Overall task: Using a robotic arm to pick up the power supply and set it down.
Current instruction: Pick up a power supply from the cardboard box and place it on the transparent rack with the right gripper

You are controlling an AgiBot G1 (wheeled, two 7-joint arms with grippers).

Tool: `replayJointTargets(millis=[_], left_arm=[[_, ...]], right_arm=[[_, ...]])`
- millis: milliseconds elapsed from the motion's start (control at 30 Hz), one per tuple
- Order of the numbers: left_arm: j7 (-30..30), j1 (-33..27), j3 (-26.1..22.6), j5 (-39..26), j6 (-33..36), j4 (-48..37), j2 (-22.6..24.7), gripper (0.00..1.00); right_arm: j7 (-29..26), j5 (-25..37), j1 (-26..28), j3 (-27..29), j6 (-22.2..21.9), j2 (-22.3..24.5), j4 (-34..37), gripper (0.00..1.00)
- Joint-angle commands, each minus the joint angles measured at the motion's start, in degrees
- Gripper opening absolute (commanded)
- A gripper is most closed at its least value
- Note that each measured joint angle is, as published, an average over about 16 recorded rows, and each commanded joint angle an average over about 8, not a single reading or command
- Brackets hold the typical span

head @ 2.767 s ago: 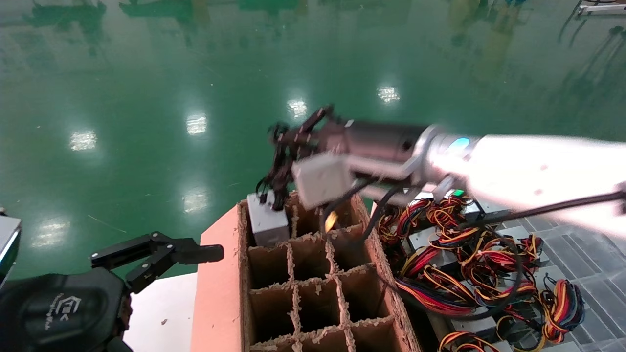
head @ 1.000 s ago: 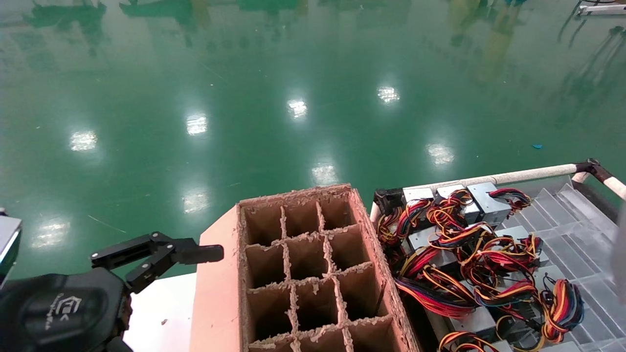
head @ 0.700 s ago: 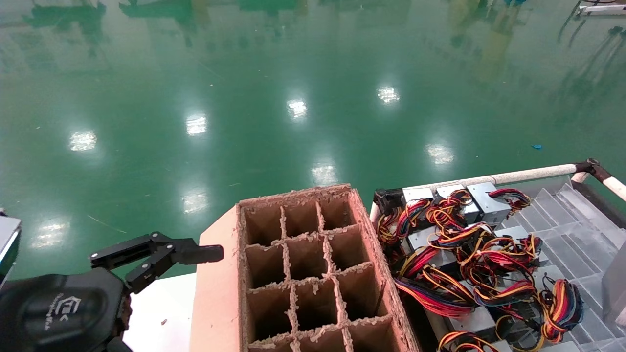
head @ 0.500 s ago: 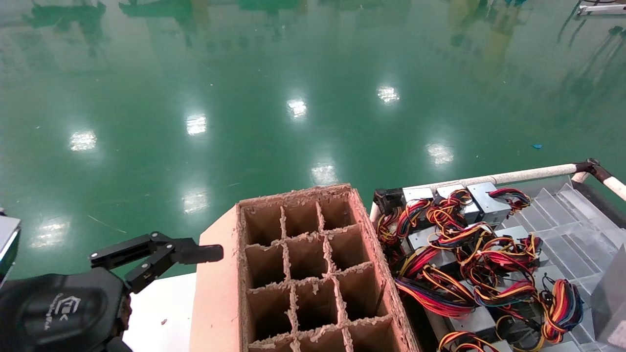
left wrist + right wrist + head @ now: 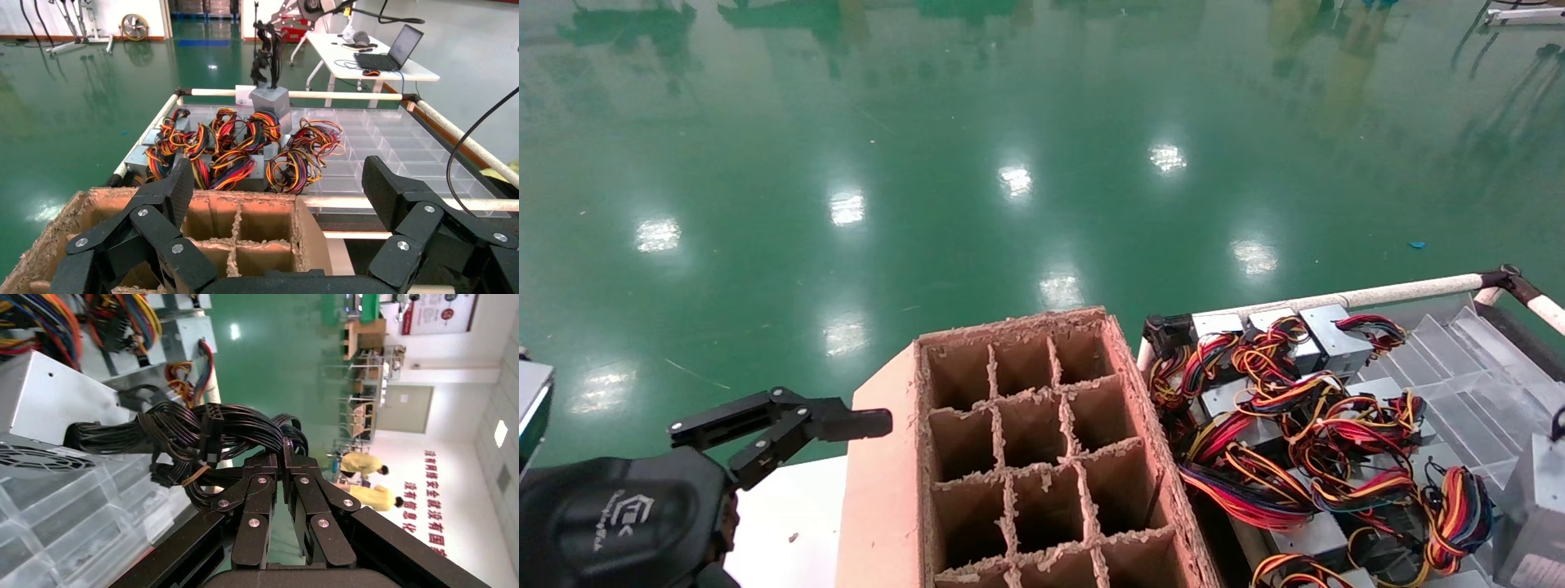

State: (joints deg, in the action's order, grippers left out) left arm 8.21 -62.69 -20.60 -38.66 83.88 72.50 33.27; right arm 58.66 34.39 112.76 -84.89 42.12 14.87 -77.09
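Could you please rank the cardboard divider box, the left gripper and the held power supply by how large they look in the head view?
1. Cardboard divider box, clearly largest.
2. Left gripper, though its nearness to the camera inflates it.
3. Power supply, hanging from the right gripper by its black cables and cut off at the frame edge, so its rank is unsure.

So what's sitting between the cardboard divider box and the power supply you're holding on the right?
In the head view, the heap of grey boxes with red, yellow and orange wires fills the stretch between the cardboard box and the power supply.
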Motion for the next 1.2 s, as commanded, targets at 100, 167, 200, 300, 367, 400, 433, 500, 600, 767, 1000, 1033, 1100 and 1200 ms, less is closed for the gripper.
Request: replayJointTargets(millis=[100, 167, 200, 300, 367, 400, 433, 500, 600, 767, 1000, 1033, 1100, 1200], left_arm=[[0.0, 0.0, 0.0, 0.0, 0.0, 0.0, 0.0, 1.0], [0.0, 0.0, 0.0, 0.0, 0.0, 0.0, 0.0, 1.0], [0.0, 0.0, 0.0, 0.0, 0.0, 0.0, 0.0, 1.0], [0.0, 0.0, 0.0, 0.0, 0.0, 0.0, 0.0, 1.0], [0.0, 0.0, 0.0, 0.0, 0.0, 0.0, 0.0, 1.0], [0.0, 0.0, 0.0, 0.0, 0.0, 0.0, 0.0, 1.0], [0.0, 0.0, 0.0, 0.0, 0.0, 0.0, 0.0, 1.0], [0.0, 0.0, 0.0, 0.0, 0.0, 0.0, 0.0, 1.0], [0.0, 0.0, 0.0, 0.0, 0.0, 0.0, 0.0, 1.0], [0.0, 0.0, 0.0, 0.0, 0.0, 0.0, 0.0, 1.0], [0.0, 0.0, 0.0, 0.0, 0.0, 0.0, 0.0, 1.0], [0.0, 0.0, 0.0, 0.0, 0.0, 0.0, 0.0, 1.0], [0.0, 0.0, 0.0, 0.0, 0.0, 0.0, 0.0, 1.0], [0.0, 0.0, 0.0, 0.0, 0.0, 0.0, 0.0, 1.0]], right_arm=[[0.4, -0.3, -0.3, -1.1, 0.1, -0.3, -0.1, 0.0], [0.5, -0.4, -0.4, -1.5, 0.3, -0.5, -0.1, 0.0], [0.6, -0.4, -0.5, -1.6, 0.3, -0.5, -0.1, 0.0], [0.7, -0.1, -0.8, -2.0, 0.5, -0.6, -0.1, 0.0], [0.7, 0.1, -1.0, -2.2, 0.5, -0.7, -0.1, 0.0], [0.7, 0.2, -1.1, -2.4, 0.5, -0.7, -0.1, 0.0], [0.8, 0.3, -1.2, -2.5, 0.6, -0.6, -0.1, 0.0], [0.8, 0.5, -1.4, -2.7, 0.6, -0.5, -0.2, 0.0], [0.9, 0.8, -1.7, -3.0, 0.7, -0.2, -0.2, 0.0], [1.3, 1.3, -1.9, -3.1, 0.5, 0.4, -0.3, 0.0], [1.6, 1.6, -1.4, -1.8, 1.3, 0.1, -0.4, 0.0], [1.7, 1.7, -1.4, -1.7, 1.4, 0.0, -0.4, 0.0], [1.7, 2.0, -1.5, -1.6, 1.4, -0.2, -0.3, 0.0], [1.6, 2.4, -1.8, -1.8, 1.2, -0.4, -0.3, 0.0]])
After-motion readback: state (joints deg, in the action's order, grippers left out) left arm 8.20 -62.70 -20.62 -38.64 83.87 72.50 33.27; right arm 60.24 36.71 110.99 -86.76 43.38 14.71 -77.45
